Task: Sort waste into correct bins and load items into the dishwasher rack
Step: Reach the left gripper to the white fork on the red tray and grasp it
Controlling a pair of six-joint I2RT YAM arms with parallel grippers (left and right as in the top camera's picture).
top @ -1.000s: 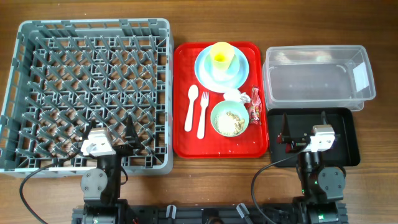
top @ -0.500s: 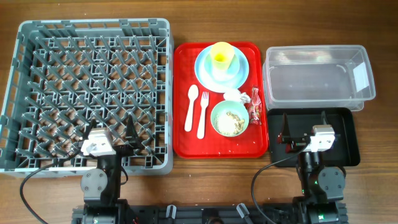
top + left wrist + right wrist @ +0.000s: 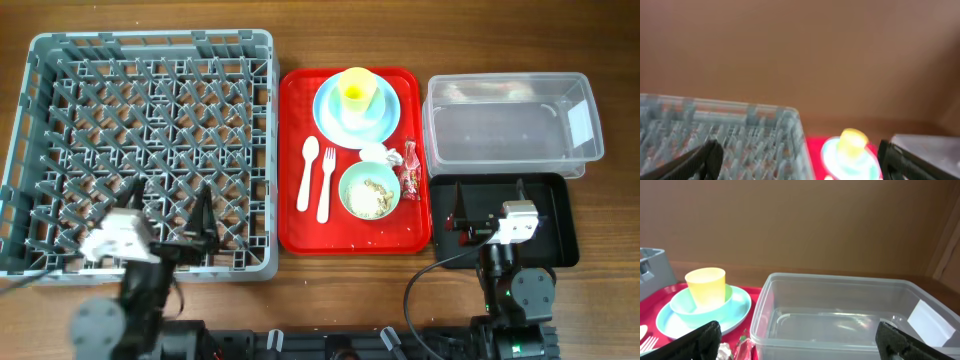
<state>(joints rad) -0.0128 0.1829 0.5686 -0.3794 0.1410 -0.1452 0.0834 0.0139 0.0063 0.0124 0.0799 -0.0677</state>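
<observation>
Left claw (image 3: 166, 208) hangs above the near edge of the large square grey plastic dishwasher rack (image 3: 150, 42), jaws spread wide apart. Its wrist view is blurred, but the two dark fingers (image 3: 704, 159) sit right out at the bottom corners.

Over on the right, the right claw (image 3: 487, 200) hovers above the shallow black rectangular tray (image 3: 560, 205), jaws just as wide. Just beyond that tray, far right, stands the clear plastic rectangular tub (image 3: 500, 92) with its white label (image 3: 578, 118).

Between the rack and the bins lies the flat red tray (image 3: 300, 235), and everything is on it. The light blue round plate (image 3: 330, 115) is at the far end, with the small yellow cup (image 3: 357, 90) upright on it. The white plastic spoon (image 3: 309, 172) and white plastic fork (image 3: 326, 185) lie side by side on the left. The pale green bowl (image 3: 346, 190) sits near right, with whitish-beige rice-like scraps (image 3: 375, 192) inside it. The crumpled white tissue (image 3: 377, 153) sits between plate and bowl. The small red crinkled wrapper (image 3: 410, 168) lies by the tray's right rim.
</observation>
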